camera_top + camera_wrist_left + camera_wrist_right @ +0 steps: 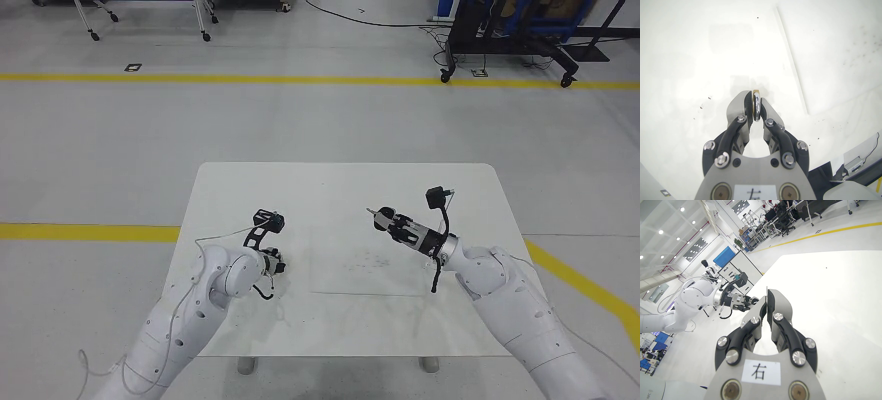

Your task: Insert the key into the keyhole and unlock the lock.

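Observation:
My left gripper (755, 97) is shut on a small padlock (756, 107) with a brass body and a chrome shackle, held edge-on just above the white table (696, 56). In the top view this gripper (273, 266) sits over the table's left half. My right gripper (767, 297) is shut on a thin metal key (766, 290), whose blade sticks out past the fingertips. From above, the right gripper (382, 218) hangs over the table's middle right, with the key tip (371, 211) aimed left. The left gripper (745, 303) lies a short way beyond the key.
The white table (340, 185) bears only a faint seam (791, 60) and some dark specks (372, 262). Its front edge runs close under both arms. Grey floor with yellow lines (300, 78) surrounds it, and a black wheeled frame (510, 45) stands far behind.

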### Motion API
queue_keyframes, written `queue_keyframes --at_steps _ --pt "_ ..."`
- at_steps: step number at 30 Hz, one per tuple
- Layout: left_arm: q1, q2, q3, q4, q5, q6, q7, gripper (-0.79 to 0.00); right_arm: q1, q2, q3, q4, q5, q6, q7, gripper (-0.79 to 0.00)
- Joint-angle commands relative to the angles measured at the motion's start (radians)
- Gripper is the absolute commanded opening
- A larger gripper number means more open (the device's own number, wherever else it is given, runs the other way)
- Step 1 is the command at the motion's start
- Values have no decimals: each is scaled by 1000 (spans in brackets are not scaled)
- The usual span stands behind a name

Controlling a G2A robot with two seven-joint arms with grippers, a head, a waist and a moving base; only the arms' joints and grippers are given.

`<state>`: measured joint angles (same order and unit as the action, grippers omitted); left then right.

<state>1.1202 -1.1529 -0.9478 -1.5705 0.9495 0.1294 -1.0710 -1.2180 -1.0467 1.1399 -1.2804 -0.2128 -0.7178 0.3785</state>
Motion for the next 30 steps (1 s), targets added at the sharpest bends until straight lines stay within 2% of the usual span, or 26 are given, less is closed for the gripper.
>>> queue_keyframes --at_steps 1,11,15,30 --pt "2 0 -2 -2 2 1 1 -690 0 0 0 0 0 0 0 -785" --pt "7 -3 -13 -2 3 0 9 -686 0 0 0 0 0 0 0 -785" --pt "9 -5 -14 -4 12 4 9 -785 0 0 0 0 0 0 0 -785" --pt "22 -7 -21 -27 35 5 -22 -785 0 0 0 0 0 0 0 -785"
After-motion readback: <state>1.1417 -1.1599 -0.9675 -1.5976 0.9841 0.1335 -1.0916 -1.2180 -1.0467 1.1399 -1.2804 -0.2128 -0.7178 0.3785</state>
